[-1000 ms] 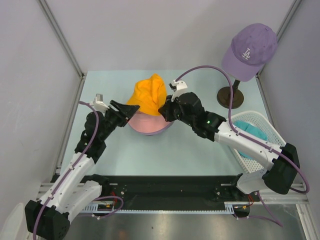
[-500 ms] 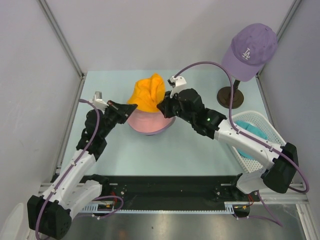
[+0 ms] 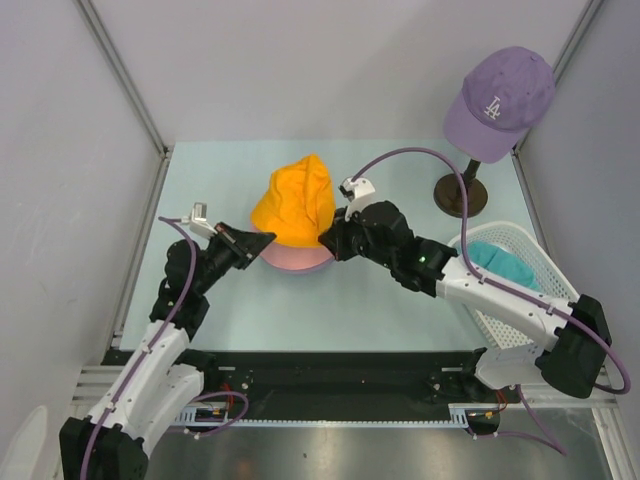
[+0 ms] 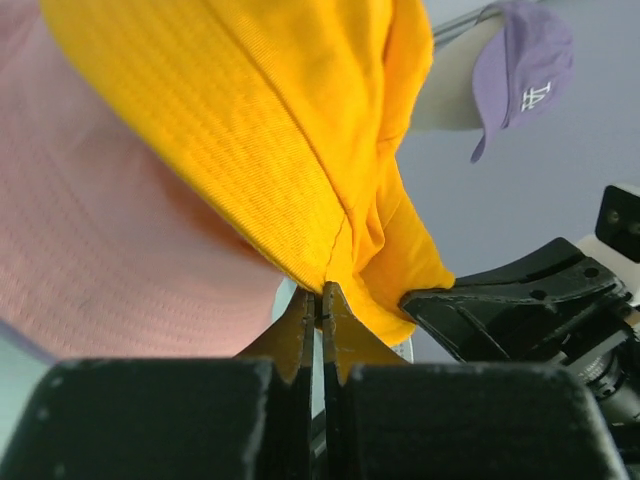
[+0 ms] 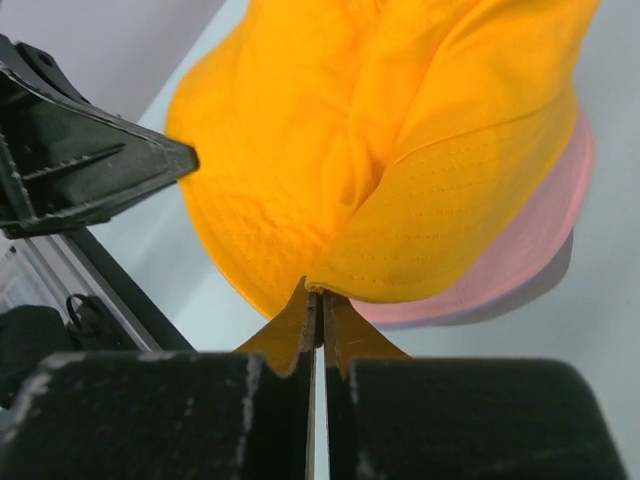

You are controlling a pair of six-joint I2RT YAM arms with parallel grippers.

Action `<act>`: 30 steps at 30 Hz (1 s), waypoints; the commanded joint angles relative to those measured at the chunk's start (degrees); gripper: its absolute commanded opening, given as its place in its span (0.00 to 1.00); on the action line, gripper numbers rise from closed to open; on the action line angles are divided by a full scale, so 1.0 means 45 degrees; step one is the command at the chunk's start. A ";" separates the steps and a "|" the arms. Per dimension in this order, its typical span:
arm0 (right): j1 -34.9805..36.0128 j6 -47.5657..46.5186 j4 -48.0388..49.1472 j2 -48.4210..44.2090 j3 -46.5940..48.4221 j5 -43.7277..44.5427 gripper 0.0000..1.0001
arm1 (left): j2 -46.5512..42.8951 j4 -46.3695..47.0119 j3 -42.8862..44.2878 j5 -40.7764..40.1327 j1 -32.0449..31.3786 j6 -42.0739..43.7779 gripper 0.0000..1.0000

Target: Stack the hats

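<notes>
The table [image 3: 400, 300] is showing bare surface along its near and left edges. Around its middle, the orange hat [image 3: 295, 200] is draping over the pink hat [image 3: 296, 259], its long axis running near-to-far and its crown pointing at the far edge. The left gripper [image 3: 266, 236] and right gripper [image 3: 322, 240] are pinching opposite sides of the orange brim, fingers clamped together on the fabric.

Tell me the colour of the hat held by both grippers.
The hat is orange, clearest in the right wrist view.
</notes>
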 commanded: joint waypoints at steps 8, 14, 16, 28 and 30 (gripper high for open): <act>-0.0291 0.0272 -0.1050 -0.0250 -0.0625 -0.0088 0.37 | -0.0096 -0.1627 -0.0907 -0.0086 0.1232 0.0949 0.00; -0.2066 0.0310 -0.1305 -0.1342 -0.0547 -0.2075 0.70 | 0.0276 -0.2037 -0.0907 -0.0242 0.1584 0.1964 0.00; -0.2672 0.0525 -0.1286 -0.1462 -0.0410 -0.2741 0.70 | 0.0432 -0.2037 -0.0966 -0.0301 0.1622 0.2064 0.00; -0.5213 0.2222 0.1485 0.1271 0.0392 -0.6533 0.69 | 0.2951 -0.0670 -0.0537 0.0734 0.2520 0.2864 0.00; -0.5486 0.2535 0.2500 0.1622 0.0197 -0.6982 0.68 | 0.3205 -0.0592 -0.0342 0.0735 0.2657 0.2981 0.00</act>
